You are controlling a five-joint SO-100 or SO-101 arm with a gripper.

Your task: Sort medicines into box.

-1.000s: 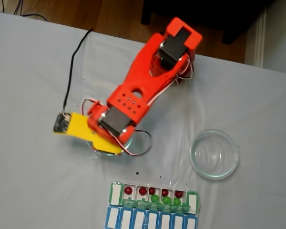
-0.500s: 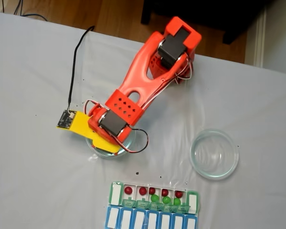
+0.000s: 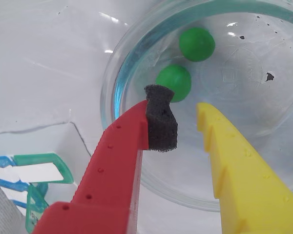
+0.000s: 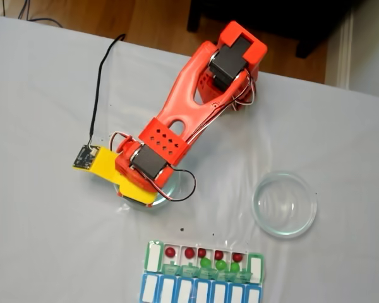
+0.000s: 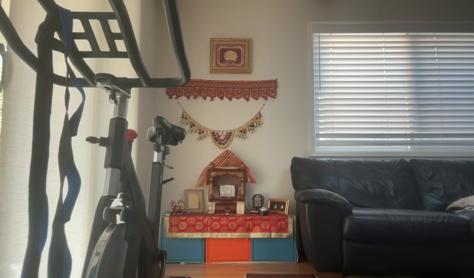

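In the wrist view the gripper (image 3: 185,114) hangs over a clear glass dish (image 3: 118,73), its jaws parted with nothing between them: the red finger (image 3: 118,161) carries a black foam pad and crosses the dish's near rim, the yellow finger (image 3: 234,170) lies inside it. Two green balls (image 3: 174,83) sit just beyond the pad, near the dish's left wall, with bare glass to their right. In the fixed view the pill organizer (image 4: 203,262) lies at the bottom edge of the white table (image 4: 44,214), red and green balls in its green row, an empty second glass dish (image 4: 284,203) to its upper right, open cloth between.
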